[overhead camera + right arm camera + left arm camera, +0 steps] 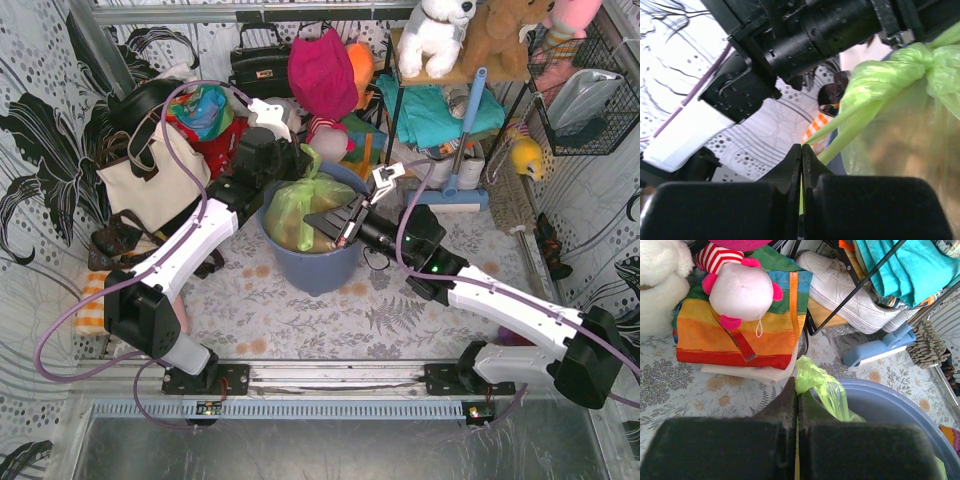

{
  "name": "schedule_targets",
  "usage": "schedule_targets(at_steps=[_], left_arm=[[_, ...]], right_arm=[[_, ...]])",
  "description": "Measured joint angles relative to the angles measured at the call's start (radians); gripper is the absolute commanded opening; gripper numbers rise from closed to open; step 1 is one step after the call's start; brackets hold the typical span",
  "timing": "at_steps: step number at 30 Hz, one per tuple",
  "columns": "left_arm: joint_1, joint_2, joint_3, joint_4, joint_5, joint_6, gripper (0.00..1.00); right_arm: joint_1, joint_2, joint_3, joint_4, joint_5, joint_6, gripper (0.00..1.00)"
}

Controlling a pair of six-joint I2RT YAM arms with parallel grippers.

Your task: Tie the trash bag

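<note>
The lime-green trash bag [293,208] sits in the round blue-grey bin [312,268], with brown paper showing through it. Its top is gathered into a knot [927,55]. My left gripper [303,168] is shut on a flap of the bag; in the left wrist view the gripper [798,390] pinches green plastic [821,385] above the bin's rim [885,395]. My right gripper [322,222] reaches over the bin from the right. In the right wrist view the gripper [801,148] is shut on a taut green strand [850,127] that runs from the knot.
A cream tote bag [158,182] stands at the left. A rainbow-striped bag [740,327], a pink plush [742,290], a white sneaker [845,285] and a blue mop head [875,349] lie behind the bin. A wire shelf with teal cloth [440,112] stands at the back right.
</note>
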Motion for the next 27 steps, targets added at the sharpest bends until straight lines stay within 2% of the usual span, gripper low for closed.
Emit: schedule_targets(at_steps=[2, 6, 13, 17, 24, 25, 27], left_arm=[[0.000, 0.000, 0.000, 0.000, 0.000, 0.000, 0.00], [0.000, 0.000, 0.000, 0.000, 0.000, 0.000, 0.00], [0.000, 0.000, 0.000, 0.000, 0.001, 0.000, 0.00], [0.000, 0.000, 0.000, -0.002, 0.004, 0.000, 0.00], [0.000, 0.000, 0.001, -0.003, 0.014, 0.000, 0.00], [0.000, 0.000, 0.001, -0.004, 0.014, 0.000, 0.00], [0.000, 0.000, 0.001, -0.004, 0.015, -0.001, 0.00]], right_arm=[[-0.017, 0.021, -0.014, 0.080, -0.067, 0.036, 0.11], [-0.039, 0.098, -0.030, 0.219, -0.193, 0.124, 0.20], [-0.039, 0.167, -0.033, 0.244, -0.305, 0.185, 0.35], [-0.039, 0.142, -0.019, 0.150, -0.275, 0.157, 0.36], [-0.039, 0.069, 0.037, -0.119, -0.126, 0.090, 0.36], [-0.039, 0.066, 0.046, -0.148, -0.111, 0.083, 0.33], [-0.039, 0.066, 0.065, -0.195, -0.094, 0.071, 0.21]])
